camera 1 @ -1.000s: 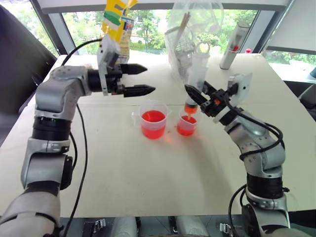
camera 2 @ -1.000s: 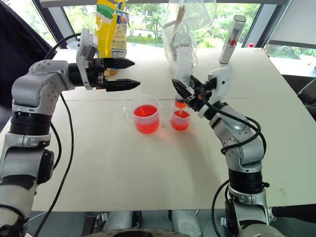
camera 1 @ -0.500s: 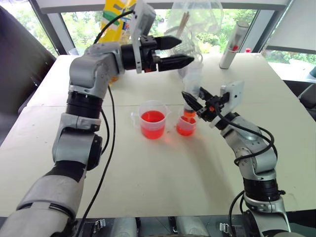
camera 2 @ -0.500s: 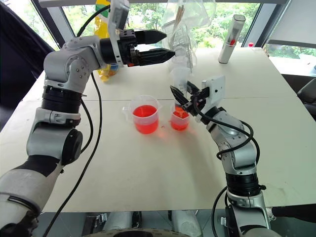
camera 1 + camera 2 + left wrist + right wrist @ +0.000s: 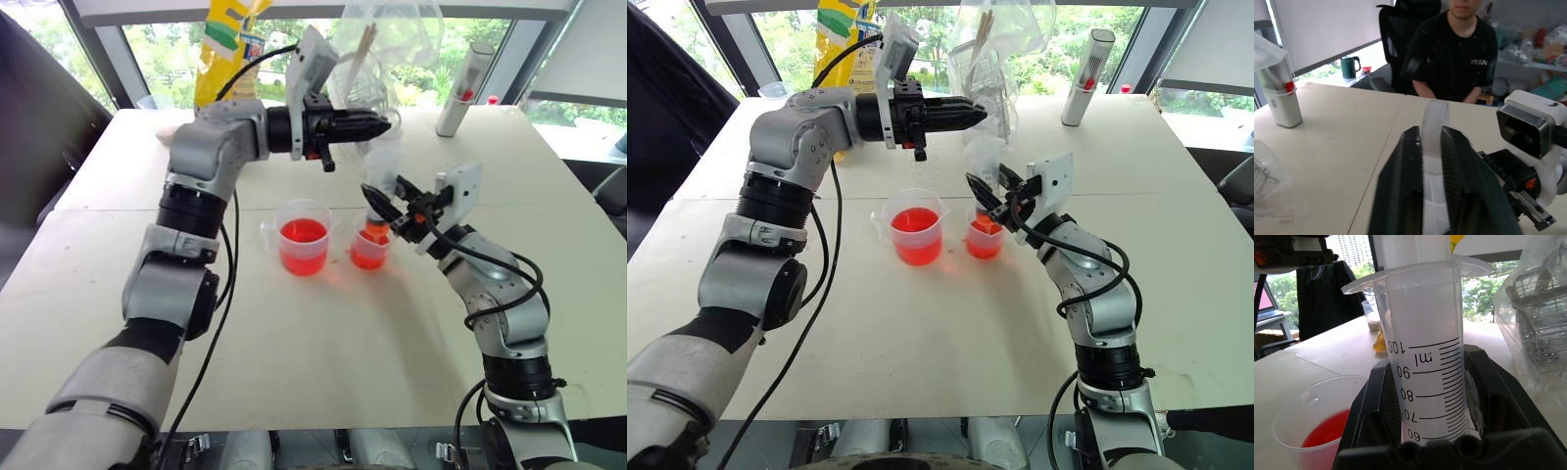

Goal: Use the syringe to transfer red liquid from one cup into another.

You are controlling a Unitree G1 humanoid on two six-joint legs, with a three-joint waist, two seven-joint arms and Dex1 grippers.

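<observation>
While my right gripper (image 5: 384, 208) is clamping the syringe (image 5: 1425, 372) barrel upright over the smaller cup (image 5: 369, 250), my left gripper (image 5: 377, 123) is pinching the plunger (image 5: 1434, 127) top; the clear plastic is looking light, stiff and slippery, so I am judging that a squarer hold beneath its flange would suit

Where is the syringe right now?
In the left eye view, the syringe stands upright right of centre, tip over the small cup. The right gripper clamps its barrel and the left gripper is shut on its plunger top.
</observation>
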